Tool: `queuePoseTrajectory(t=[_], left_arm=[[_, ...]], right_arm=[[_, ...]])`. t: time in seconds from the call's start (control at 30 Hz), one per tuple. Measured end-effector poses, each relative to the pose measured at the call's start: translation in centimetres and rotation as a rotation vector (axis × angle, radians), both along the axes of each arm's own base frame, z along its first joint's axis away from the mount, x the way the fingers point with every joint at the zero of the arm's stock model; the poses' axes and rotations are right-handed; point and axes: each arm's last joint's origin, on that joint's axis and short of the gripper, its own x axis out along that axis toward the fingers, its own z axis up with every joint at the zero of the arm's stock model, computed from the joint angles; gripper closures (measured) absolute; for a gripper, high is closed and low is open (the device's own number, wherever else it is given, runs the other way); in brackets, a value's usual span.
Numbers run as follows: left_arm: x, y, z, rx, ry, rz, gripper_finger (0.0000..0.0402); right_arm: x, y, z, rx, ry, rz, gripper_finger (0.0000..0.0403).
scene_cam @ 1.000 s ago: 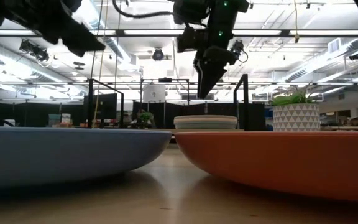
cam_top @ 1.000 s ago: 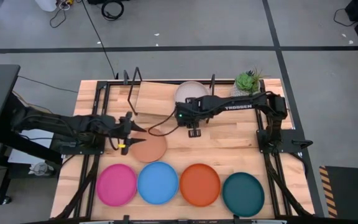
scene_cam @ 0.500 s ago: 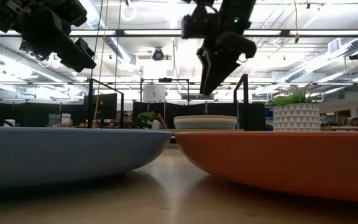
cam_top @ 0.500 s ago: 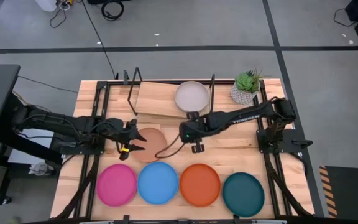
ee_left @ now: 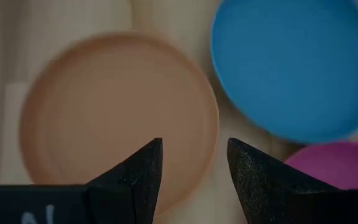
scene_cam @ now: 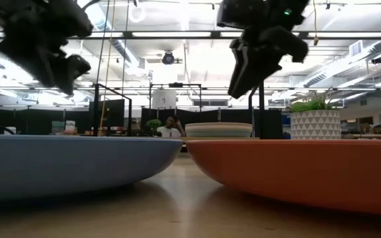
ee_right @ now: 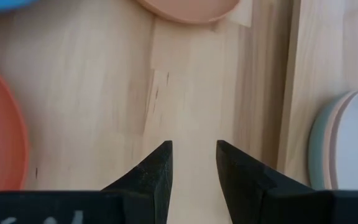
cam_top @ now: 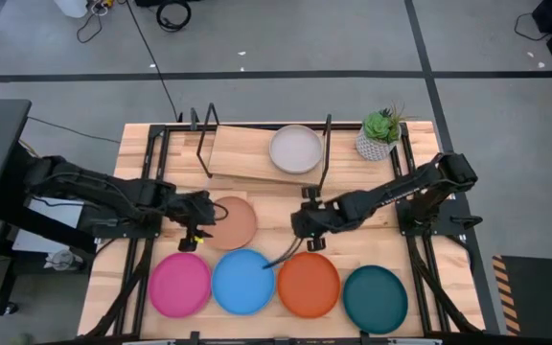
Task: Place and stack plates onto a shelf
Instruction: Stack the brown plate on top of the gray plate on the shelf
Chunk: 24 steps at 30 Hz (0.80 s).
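I see my left pincer [cam_top: 202,223] parted and empty, hovering at the tan plate's [cam_top: 232,221] edge, which lies on the table [cam_top: 372,244] just in front of the shelf [cam_top: 242,153]. My right pincer [cam_top: 298,222], also parted and holding nothing, hangs over bare table between the tan plate and the orange plate [cam_top: 308,285]. A plate stack [cam_top: 296,149] sits on the shelf.

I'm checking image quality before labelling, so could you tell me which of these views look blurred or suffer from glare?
Left wrist view: the tan plate and blue plate are soft, while the left gripper fingertips are sharper. Low view: both arms are motion-smeared and backlit by bright ceiling lights, and the orange plate looms large up close. Right wrist view: sharp wood grain. High view: evenly lit.
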Motion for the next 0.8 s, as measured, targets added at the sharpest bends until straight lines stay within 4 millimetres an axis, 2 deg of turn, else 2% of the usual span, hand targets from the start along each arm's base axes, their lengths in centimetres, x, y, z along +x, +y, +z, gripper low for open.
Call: queuePoseTrajectory(t=[0.33, 0.67, 0.8], left_arm=[[1.0, -1.8, -2.9, 0.055, 0.184, -0.082, 0.0238], [1.0, -3.5, -5.0, 0.352, 0.259, -0.259, 0.0248], [1.1, -3.8, -5.7, 0.396, 0.287, -0.303, 0.0250]], right_arm=[[-1.6, 2.4, -1.1, -0.049, -0.078, 0.013, 0.0274], [-1.9, 2.4, -2.8, -0.030, -0.136, 0.015, 0.0274], [-1.8, 2.5, -3.1, -0.022, -0.165, 0.019, 0.0274]])
